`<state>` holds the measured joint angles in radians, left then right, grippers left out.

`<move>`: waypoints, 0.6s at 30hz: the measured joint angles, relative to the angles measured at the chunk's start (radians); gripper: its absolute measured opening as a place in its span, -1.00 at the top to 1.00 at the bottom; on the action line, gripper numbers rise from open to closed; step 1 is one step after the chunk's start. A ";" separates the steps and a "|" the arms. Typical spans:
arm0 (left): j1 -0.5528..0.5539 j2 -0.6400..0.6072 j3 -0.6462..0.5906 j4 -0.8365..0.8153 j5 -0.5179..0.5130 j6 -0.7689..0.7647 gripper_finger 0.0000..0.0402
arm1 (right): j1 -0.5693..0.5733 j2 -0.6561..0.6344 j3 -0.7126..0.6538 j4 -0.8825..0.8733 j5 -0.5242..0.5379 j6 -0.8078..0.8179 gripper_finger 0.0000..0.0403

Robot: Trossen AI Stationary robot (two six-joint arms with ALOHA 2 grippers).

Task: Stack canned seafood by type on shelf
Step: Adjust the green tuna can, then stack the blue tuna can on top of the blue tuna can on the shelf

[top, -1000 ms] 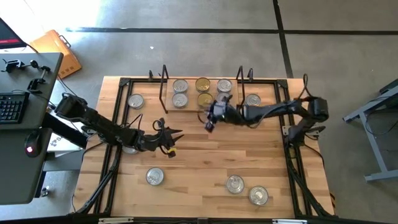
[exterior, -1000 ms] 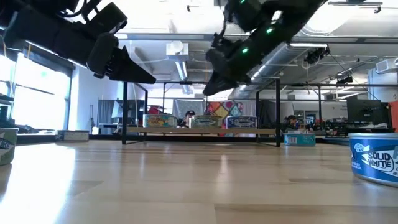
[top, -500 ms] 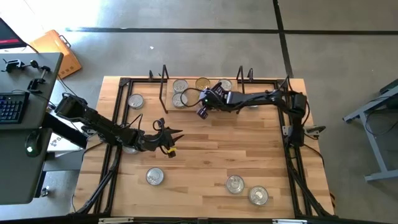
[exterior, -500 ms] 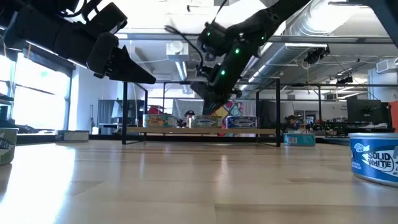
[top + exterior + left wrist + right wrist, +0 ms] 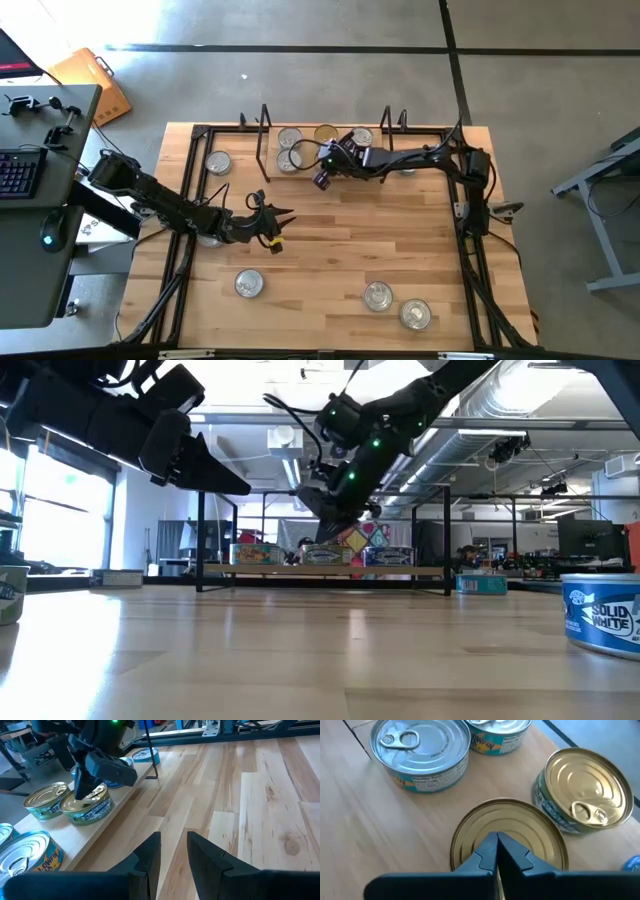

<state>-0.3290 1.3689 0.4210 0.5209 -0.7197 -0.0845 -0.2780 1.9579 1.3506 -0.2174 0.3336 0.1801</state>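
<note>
The right gripper (image 5: 320, 180) is hanging over the front edge of the shelf (image 5: 305, 172), its fingers (image 5: 496, 851) pressed together above a gold-topped tin (image 5: 507, 832) and gripping nothing; its arm is hiding that tin from overhead, and whether the tips are touching the lid is hard to make out. The tin is sitting flat on the shelf board, lid facing up, just beside a second gold-topped tin (image 5: 585, 790) whose pull tab is pointing toward the gripper, with a silver-topped tin (image 5: 420, 750) near them. Another tin is being cut off at the wrist picture's edge. The left gripper (image 5: 275, 225) is hovering over the bare tabletop (image 5: 350, 250), well apart from the shelf, fingers (image 5: 147, 857) slightly parted and empty. Three silver-topped tins (image 5: 249, 284) are lying upright near the table's front edge
</note>
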 joint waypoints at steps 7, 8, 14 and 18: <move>0.000 0.000 0.000 0.000 0.001 0.000 0.58 | 0.016 -0.056 0.013 0.017 0.009 -0.083 1.00; 0.000 0.000 0.000 0.000 0.001 0.000 0.58 | 0.039 -0.087 0.012 0.025 0.020 -0.120 1.00; 0.000 0.001 0.000 0.000 0.003 0.000 0.58 | 0.298 -0.314 -0.012 -0.041 0.198 -0.316 1.00; -0.002 0.002 0.000 -0.001 0.003 -0.002 0.58 | 0.486 -0.440 -0.013 -0.229 0.351 -0.273 1.00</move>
<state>-0.3309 1.3707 0.4210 0.5203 -0.7162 -0.0864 0.2077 1.5179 1.3381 -0.4464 0.6843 -0.0927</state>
